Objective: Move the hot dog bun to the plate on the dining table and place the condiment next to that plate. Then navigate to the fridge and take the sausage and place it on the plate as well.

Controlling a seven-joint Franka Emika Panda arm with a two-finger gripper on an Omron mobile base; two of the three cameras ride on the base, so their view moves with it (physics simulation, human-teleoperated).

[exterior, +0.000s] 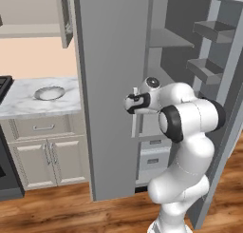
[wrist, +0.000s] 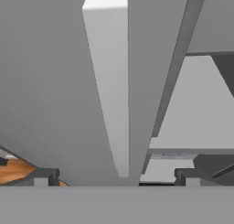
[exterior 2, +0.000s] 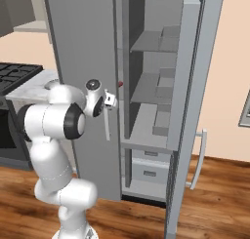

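At the fridge [exterior: 109, 84], right door swung open, the pincer [wrist: 116, 175] hangs wide open and empty around the left door's white handle [wrist: 109, 81]; no sausage is visible on the grey shelves [exterior 2: 151, 89], so reaching in blind risks striking that handle

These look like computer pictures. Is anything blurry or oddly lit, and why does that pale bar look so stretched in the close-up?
Left base view: flat, even light, no glare, only soft shading inside the fridge. Right base view: its shelves sit in dimmer grey and a small red spot there is too tiny to identify. Hand view: the door handle tapers by perspective, wide near the camera; edges look soft and pixelated.
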